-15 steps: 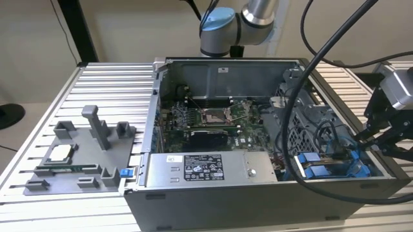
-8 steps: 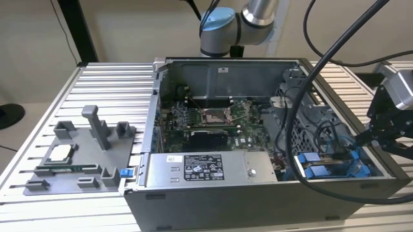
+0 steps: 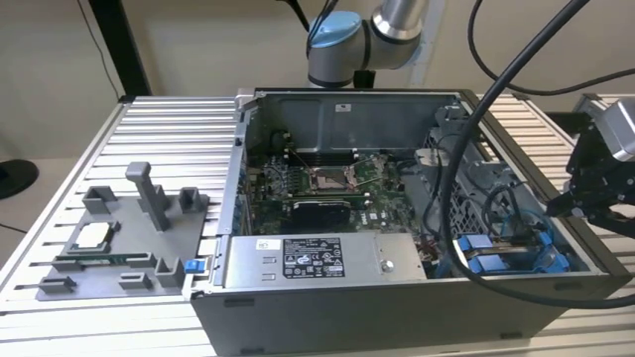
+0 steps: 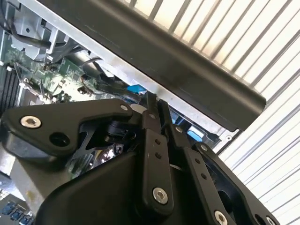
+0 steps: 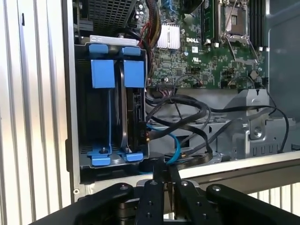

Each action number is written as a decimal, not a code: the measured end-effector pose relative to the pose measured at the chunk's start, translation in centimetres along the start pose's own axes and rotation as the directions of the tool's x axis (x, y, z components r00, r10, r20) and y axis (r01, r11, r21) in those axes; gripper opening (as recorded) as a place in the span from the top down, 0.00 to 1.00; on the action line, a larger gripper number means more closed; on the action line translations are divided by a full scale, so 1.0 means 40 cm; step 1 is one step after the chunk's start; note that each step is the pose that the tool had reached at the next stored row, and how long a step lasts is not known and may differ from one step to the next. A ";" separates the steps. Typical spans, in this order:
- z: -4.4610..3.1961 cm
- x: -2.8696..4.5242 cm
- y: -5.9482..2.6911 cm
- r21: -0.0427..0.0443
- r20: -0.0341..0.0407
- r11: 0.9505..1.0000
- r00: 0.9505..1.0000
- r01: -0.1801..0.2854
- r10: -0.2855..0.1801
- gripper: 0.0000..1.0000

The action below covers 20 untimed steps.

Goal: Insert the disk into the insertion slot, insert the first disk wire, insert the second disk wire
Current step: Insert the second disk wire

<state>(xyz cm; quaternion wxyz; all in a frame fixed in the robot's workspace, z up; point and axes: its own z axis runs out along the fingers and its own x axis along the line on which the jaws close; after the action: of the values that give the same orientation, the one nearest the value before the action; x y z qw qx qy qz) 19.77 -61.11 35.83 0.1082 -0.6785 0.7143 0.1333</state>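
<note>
One grey metal computer case [image 3: 397,312] lying open on a ribbed aluminium desk [image 3: 169,134], green motherboard [image 3: 328,186] exposed. At the case's corner on the exterior view's right, the rectangular dark grey insertion slot [image 3: 511,253] with blue plastic tabs. Seated in that slot in the first wrist view, standing on edge: the flat disk [image 5: 134,112] clipped in its bright blue plastic carrier, blue tabs at both ends, just beside a second blue plastic frame [image 5: 103,75] in the same bay. Against the disk's edge, a small black plug [image 5: 145,131] with an orange fleck; depth of seating impossible to tell. Loops of thick black cable [image 5: 187,105] and one thin blue cable [image 5: 174,145] draped just beside the slot, inside the case. Black two-fingered tool [image 3: 561,210] poised at the rim of the case's wall on the exterior view's right, well apart from the silver labelled power-supply box [image 3: 308,260]. Black fingers [image 5: 158,177] pressed together in both wrist views, tips close to the nearest black cable loop; touching or not, cannot tell. On the exterior view's left, a grey plastic fixture tray [image 3: 100,275] with upright posts, resting on the desk near the case. Behind the case, a silver robot arm [image 3: 387,22] with a pale blue joint cap.
</note>
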 end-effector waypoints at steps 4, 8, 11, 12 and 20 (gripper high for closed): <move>-0.016 -0.004 0.025 0.004 0.010 1.000 1.000 0.002 -0.002 1.00; -0.026 -0.007 0.052 0.018 0.011 1.000 1.000 0.007 -0.007 1.00; -0.030 -0.008 0.072 0.031 0.012 0.999 1.000 0.011 -0.012 1.00; -0.031 -0.008 0.079 0.036 0.012 0.999 1.000 0.013 -0.014 1.00; -0.031 -0.005 0.150 0.082 0.013 0.996 0.999 0.030 -0.031 1.00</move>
<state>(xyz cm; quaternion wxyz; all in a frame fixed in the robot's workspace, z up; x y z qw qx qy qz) 13.82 -61.08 37.35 0.1430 -0.6832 0.7080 0.1072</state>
